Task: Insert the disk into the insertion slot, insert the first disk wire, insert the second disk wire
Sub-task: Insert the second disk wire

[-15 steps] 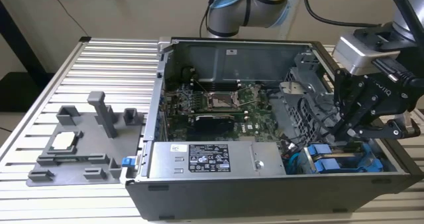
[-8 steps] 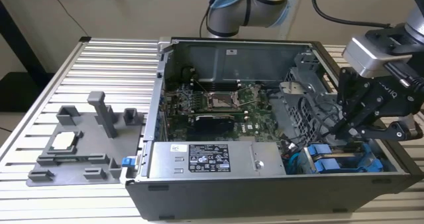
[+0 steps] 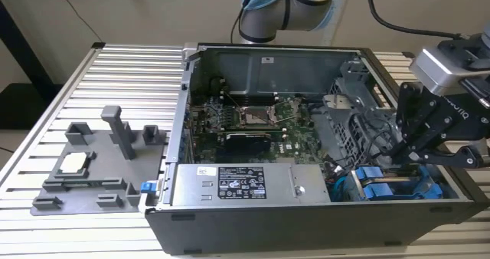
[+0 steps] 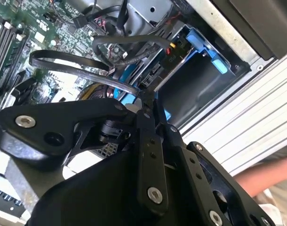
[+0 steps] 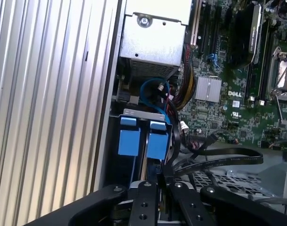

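Bright blue plastic drive carriers sit lower right in the exterior view, beside a green circuit board, a pale ribbed metal table and a matte black gripper.

We are looking at lab workbench: ribbed aluminium tabletop, opened computer case, grey fixture plate.

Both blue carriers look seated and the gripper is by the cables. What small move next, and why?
Probably a short, slow move of the held black cable toward the drive's connector. The two blue plastic drive carriers already sit side by side in the bay, so the wires seem to be what remains, and the gripper already holds one of those cables.
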You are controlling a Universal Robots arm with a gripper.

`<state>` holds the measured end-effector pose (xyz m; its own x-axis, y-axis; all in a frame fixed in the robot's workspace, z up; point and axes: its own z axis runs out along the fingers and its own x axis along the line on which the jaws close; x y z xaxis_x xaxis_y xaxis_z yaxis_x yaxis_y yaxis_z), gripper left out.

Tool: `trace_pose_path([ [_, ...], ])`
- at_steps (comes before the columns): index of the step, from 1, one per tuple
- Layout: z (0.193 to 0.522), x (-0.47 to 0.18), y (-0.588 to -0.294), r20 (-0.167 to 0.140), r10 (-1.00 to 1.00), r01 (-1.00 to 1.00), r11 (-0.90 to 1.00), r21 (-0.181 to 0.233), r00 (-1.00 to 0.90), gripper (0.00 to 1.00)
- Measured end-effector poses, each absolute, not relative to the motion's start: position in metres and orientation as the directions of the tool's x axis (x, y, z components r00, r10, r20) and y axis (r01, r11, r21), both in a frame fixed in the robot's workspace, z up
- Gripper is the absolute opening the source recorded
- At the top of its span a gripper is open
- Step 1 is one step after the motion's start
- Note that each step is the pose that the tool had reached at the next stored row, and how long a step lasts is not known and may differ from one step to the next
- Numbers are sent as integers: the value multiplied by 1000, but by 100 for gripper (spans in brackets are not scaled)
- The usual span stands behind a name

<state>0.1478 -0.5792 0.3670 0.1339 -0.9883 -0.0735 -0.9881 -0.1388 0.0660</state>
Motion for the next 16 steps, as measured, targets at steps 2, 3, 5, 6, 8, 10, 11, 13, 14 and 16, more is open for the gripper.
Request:
trace_pose_path([
  [2, 365, 149, -580, -77, -989, -989, -134, 66, 129, 16],
  [3, 364, 149, -580, -78, -989, -989, -132, 65, 127, 16],
  [5, 362, 151, -580, -84, -989, -989, -130, 64, 124, 16],
  [6, 361, 152, -580, -89, -988, -989, -130, 64, 124, 16],
  [8, 360, 154, -580, -105, -987, -989, -131, 62, 124, 16],
  [10, 360, 156, -581, -131, -984, -989, -132, 59, 124, 16],
  [11, 360, 157, -582, -137, -983, -989, -133, 58, 124, 16],
  [13, 359, 158, -583, -139, -982, -989, -133, 58, 124, 16],
  [14, 359, 158, -582, -139, -982, -989, -133, 58, 124, 16],
  [16, 359, 158, -583, -140, -983, -990, -132, 58, 123, 16],
])
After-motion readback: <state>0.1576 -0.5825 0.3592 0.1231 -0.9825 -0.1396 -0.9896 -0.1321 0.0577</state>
